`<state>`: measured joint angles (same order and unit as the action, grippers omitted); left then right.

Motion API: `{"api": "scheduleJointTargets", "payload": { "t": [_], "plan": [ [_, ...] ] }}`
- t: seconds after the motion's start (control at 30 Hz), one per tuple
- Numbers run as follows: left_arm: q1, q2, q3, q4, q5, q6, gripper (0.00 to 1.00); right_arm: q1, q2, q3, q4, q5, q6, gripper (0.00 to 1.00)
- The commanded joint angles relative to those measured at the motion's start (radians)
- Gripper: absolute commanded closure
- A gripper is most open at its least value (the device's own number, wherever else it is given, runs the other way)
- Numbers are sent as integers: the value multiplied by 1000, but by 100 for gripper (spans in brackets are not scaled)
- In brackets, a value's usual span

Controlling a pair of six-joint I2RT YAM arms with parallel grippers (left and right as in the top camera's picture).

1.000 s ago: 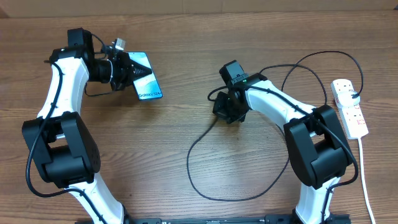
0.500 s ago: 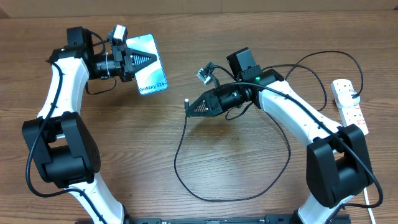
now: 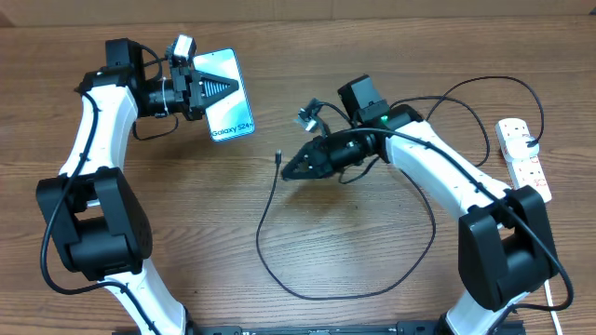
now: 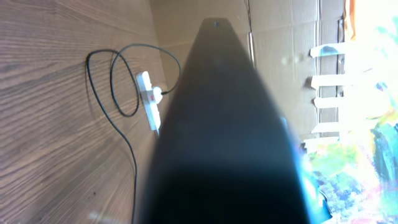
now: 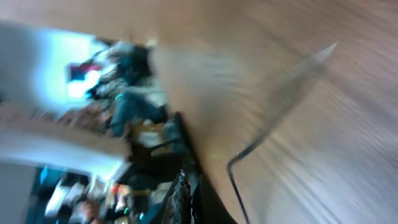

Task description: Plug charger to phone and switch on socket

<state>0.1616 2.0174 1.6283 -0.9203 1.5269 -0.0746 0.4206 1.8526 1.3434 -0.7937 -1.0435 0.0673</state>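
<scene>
Moved since a second ago: right gripper point(image 3: 291, 170) no longer points down at the table point(image 3: 186, 233) but lies level, aimed left, with the charger point(image 3: 260, 223) end raised; left gripper point(image 3: 216, 88) has carried the phone point(image 3: 235, 112) a little farther back and toward the middle.
Overhead, left gripper: clamped on the phone, one black finger lying across the screen.
Overhead, phone: left of the middle, screen facing up, the "Galaxy S24" end nearest the front of the table.
Overhead, right gripper: closed beside the charger just behind its plug tip point(image 3: 278, 156).
Overhead, charger: plug tip stands clear of the phone, with bare table between them; the cable drops into one wide loop toward the front, then runs back under the right arm to the far right.
Overhead, socket point(image 3: 523, 158): at the table's right edge, well apart from both grippers; a white plug with a black cable point(image 3: 531, 141) sits in its far outlet, and a white cord point(image 3: 549, 261) leads forward.
Left wrist: a dark blurred shape fills the middle, finger or phone I cannot tell; the socket point(image 4: 149, 99) shows small on the table, the charger point(image 4: 132, 162) looping beside it.
Right wrist: heavily blurred; wood table point(image 5: 323, 155) and a thin dark charger point(image 5: 233, 171) line; the jaws cannot be made out here.
</scene>
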Motion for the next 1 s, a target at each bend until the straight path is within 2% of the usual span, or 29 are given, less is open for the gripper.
{"api": "scheduleJointTargets", "payload": {
  "t": [0.0, 0.07, 0.17, 0.2, 0.3, 0.37, 0.47, 0.63, 0.77, 0.97],
  "plan": [
    [25, -46, 11, 1, 52, 14, 96, -53, -9, 6, -56, 232, 16, 96],
    [31, -46, 11, 1, 49, 15, 96, -72, -9, 5, -101, 362, 39, 96],
    [35, -46, 11, 1, 33, 15, 96, -82, -9, 5, -151, 613, 198, 96],
    [35, -46, 11, 2, 29, 15, 96, -82, -9, 5, -156, 660, 248, 90],
    [37, -46, 11, 6, -43, -18, 96, -53, -8, 5, -137, 684, 344, 42],
    [40, -46, 11, 6, -111, -68, 96, -19, -8, 5, -109, 703, 382, 28],
    [50, -46, 11, 6, -172, -110, 96, 49, -8, 5, -67, 795, 460, 28],
    [101, -46, 11, 5, -202, -143, 96, 148, 12, 28, -34, 898, 553, 35],
    [149, -46, 11, -26, -204, -141, 96, 185, 57, 104, -84, 943, 587, 42],
    [169, -46, 11, -79, -265, -124, 96, 227, 182, 237, -108, 992, 592, 45]
  ]
}}
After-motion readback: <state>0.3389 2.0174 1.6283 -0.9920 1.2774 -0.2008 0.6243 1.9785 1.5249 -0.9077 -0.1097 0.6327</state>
